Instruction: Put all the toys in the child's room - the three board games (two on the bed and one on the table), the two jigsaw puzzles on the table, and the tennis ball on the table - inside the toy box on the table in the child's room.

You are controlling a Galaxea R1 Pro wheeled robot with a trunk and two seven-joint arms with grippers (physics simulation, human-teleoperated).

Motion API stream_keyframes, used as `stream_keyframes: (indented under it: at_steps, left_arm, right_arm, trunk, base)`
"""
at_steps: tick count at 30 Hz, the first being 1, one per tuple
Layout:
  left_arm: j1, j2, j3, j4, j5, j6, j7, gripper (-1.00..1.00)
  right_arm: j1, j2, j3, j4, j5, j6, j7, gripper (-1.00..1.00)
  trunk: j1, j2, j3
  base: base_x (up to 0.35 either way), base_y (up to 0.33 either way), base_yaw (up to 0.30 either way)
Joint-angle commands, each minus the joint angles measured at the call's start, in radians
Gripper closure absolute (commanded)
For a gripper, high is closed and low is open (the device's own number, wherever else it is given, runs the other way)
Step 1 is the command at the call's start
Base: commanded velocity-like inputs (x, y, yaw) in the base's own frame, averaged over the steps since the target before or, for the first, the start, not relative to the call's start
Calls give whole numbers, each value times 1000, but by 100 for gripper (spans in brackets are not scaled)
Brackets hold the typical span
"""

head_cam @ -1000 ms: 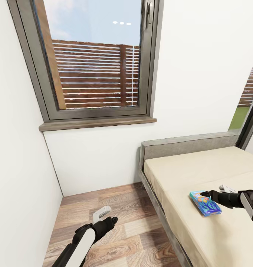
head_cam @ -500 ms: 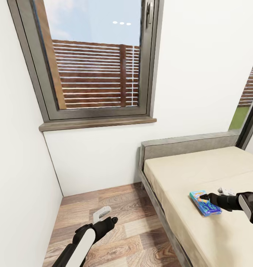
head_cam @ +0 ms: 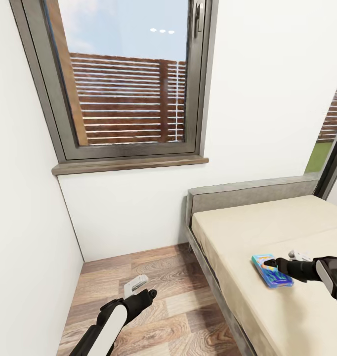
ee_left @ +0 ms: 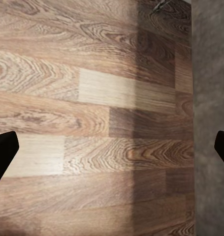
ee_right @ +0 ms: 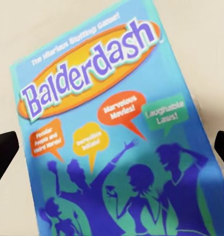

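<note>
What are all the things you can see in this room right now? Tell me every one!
Board game: one, light blue box reading "Balderdash", lying flat on the bed.
Bed: one, beige sheet, grey frame and headboard, at the right.
Window: one large, dark frame, above a brown sill; a wooden slat fence outside.
Second window: one, partly seen at the right edge.
Walls: white.
Floor: wood planks, beside the bed.
Left end effector: one, black, open, over the floor.
Right end effector: one, black, open, right over the board game.
</note>
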Motion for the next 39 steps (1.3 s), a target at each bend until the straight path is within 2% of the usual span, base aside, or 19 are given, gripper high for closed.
stream_keyframes:
  at_steps: [1, 3, 5, 7, 8, 13, 22, 35, 39]
  left_arm:
    - [-1, 0, -1, -1, 10, 1, 10, -100]
    - [-1, 0, -1, -1, 10, 1, 10, -100]
    - [-1, 0, -1, -1, 10, 1, 10, -100]
    - [-1, 0, -1, -1, 10, 1, 10, -100]
    - [-1, 0, -1, -1, 10, 1, 10, -100]
    - [-1, 0, -1, -1, 10, 1, 10, -100]
    - [-1, -1, -2, -1, 8, 1, 10, -100]
    - [-1, -3, -3, -1, 6, 1, 10, -100]
    - [-1, -3, -3, 0, 4, 1, 10, -100]
  right_arm:
    - [0, 3, -3, -1, -2, 7, 1, -100]
    - [1, 9, -3, -1, -2, 7, 2, -100]
    - [1, 26, 6, -2, 0, 7, 2, -100]
    - [2, 34, 33, -2, 1, 7, 2, -100]
    - [2, 40, 64, -2, 0, 7, 2, -100]
    - [2, 56, 102, -2, 0, 5, 4, -100]
    - [2, 71, 110, -2, 0, -49, 4, -100]
    - [11, 87, 116, 1, 1, -47, 21, -100]
    - [13, 92, 151, 0, 1, -47, 45, -100]
  trunk:
    - [0, 0, -1]
    - [0, 0, -1]
    - [0, 0, -1]
    - [0, 0, -1]
    - [0, 0, -1]
    - [0, 0, -1]
    - [0, 0, -1]
    - [0, 0, -1]
    - [0, 0, -1]
  base:
    - [0, 0, 0]
    - [0, 0, 0]
    - [0, 0, 0]
    - [0, 0, 0]
    - [0, 0, 0]
    - [0, 0, 0]
    - [0, 0, 0]
    - [0, 0, 0]
    - [0, 0, 0]
